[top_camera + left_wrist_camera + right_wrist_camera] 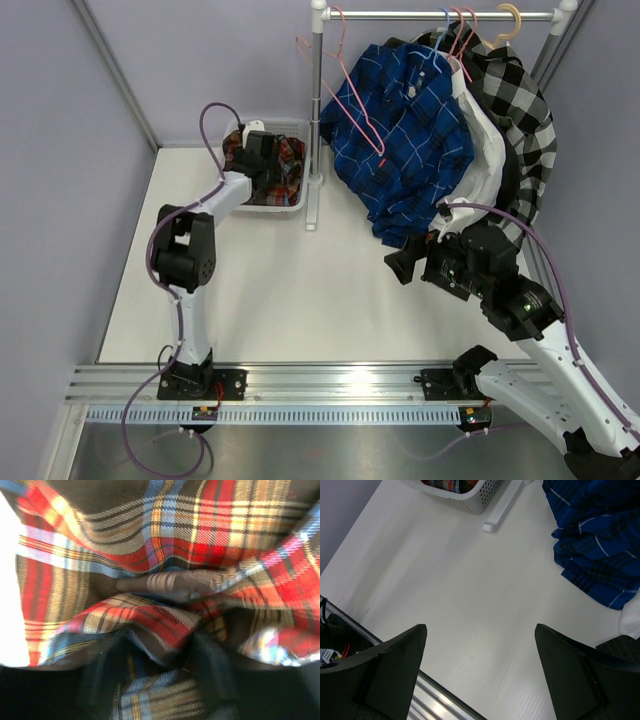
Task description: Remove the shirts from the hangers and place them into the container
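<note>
Though plaid shirt (165,555) hides left jaws' width, right jaws gape wide; table (470,605) lies beneath.

The red-orange-navy plaid shirt (288,160) lies crumpled in the white perforated container (296,207) at far left, while the royal blue grid shirt (405,140), a white shirt (487,150) and a black-and-white checked shirt (522,105) hang bunched together on what seem to be pink and light blue hangers (458,30), with an empty pink hanger (362,112) just beside them.
</note>
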